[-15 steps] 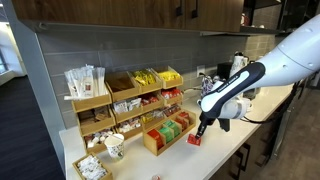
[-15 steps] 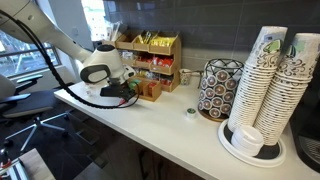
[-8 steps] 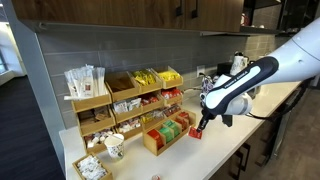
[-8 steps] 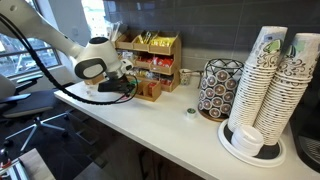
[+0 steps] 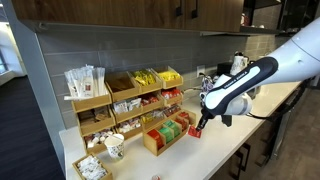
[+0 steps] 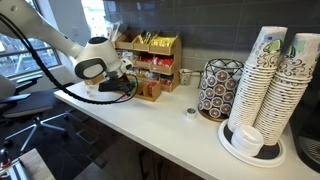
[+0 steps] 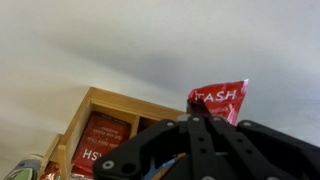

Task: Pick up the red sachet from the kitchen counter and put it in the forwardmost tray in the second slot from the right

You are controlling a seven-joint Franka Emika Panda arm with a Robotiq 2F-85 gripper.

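Note:
My gripper (image 5: 198,128) is shut on the red sachet (image 7: 222,98) and holds it in the air just beside the end of the forwardmost tray (image 5: 152,143). In the wrist view the sachet sticks up between the fingertips (image 7: 205,112), white letters on it, with the tray's light wooden corner (image 7: 100,98) and a red packet in a slot (image 7: 98,140) to its left. The sachet shows as a small red patch (image 5: 196,131) in an exterior view. The white kitchen counter (image 5: 215,150) lies below. In an exterior view the gripper (image 6: 127,87) hangs beside the tray (image 6: 150,92).
A taller tiered wooden rack (image 5: 120,95) of packets stands behind the tray against the wall. A paper cup and a small box sit at the counter's end. A patterned holder (image 6: 216,88), a small cap (image 6: 191,112) and tall stacks of paper cups (image 6: 268,85) stand further along.
The gripper has lifted the red sachet off the counter and raised it slightly, with hardly any sideways movement; it is still moving.

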